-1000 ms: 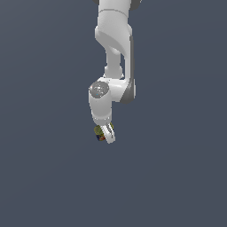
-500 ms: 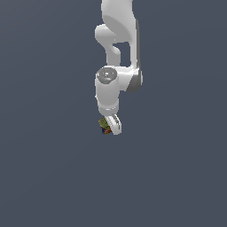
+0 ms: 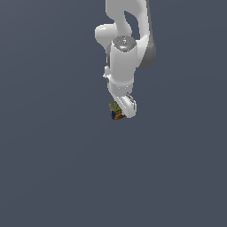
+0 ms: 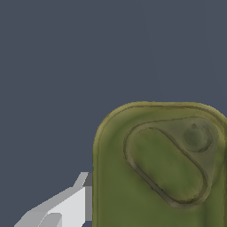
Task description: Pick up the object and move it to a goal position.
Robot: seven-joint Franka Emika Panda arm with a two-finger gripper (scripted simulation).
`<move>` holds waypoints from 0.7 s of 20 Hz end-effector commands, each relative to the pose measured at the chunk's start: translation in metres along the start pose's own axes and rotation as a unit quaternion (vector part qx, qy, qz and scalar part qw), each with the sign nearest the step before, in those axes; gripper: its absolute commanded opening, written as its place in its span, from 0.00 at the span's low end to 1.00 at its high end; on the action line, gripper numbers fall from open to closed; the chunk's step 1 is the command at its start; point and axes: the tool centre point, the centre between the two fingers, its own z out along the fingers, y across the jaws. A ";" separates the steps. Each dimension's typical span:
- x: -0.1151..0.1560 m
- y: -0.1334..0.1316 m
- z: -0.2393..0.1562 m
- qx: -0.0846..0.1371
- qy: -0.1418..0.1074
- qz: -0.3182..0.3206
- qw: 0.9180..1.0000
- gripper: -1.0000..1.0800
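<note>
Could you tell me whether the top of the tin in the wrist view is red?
No, the tin shows an olive-green top with an embossed oval outline, beside one pale gripper finger.

No text, brand, number or sign can be read in either view. The tin, held at the gripper, shows patches of dark blue, red and yellow on its side, but they are too small to give any letters. Its olive-green top, seen close below the hand, carries only a pressed oval shape, no writing.
</note>
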 end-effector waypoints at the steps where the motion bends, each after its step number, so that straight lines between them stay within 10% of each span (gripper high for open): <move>1: -0.017 0.002 -0.025 0.002 0.001 0.000 1.000 0.00; 14: -0.101 0.010 -0.138 0.001 0.003 0.000 1.000 0.00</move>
